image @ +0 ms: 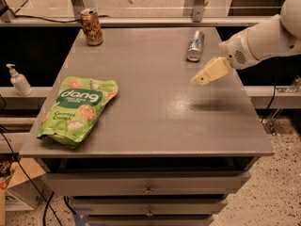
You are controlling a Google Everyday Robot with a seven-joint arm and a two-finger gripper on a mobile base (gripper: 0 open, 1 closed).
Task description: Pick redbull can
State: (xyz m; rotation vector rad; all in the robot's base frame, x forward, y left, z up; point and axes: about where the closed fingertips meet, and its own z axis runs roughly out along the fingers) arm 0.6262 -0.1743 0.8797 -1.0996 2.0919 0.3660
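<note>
gripper (201, 79) above the bench's (155, 131) right side, nothing in it, cannot tell how far open | redbull can (195, 45) on its side, just beyond gripper, apart from it | brown-gold can (91, 27) upright, far-left corner | green snack bag (77, 109) flat, front left

Grey drawer cabinet (155, 107); speckled floor (280, 192)
</note>
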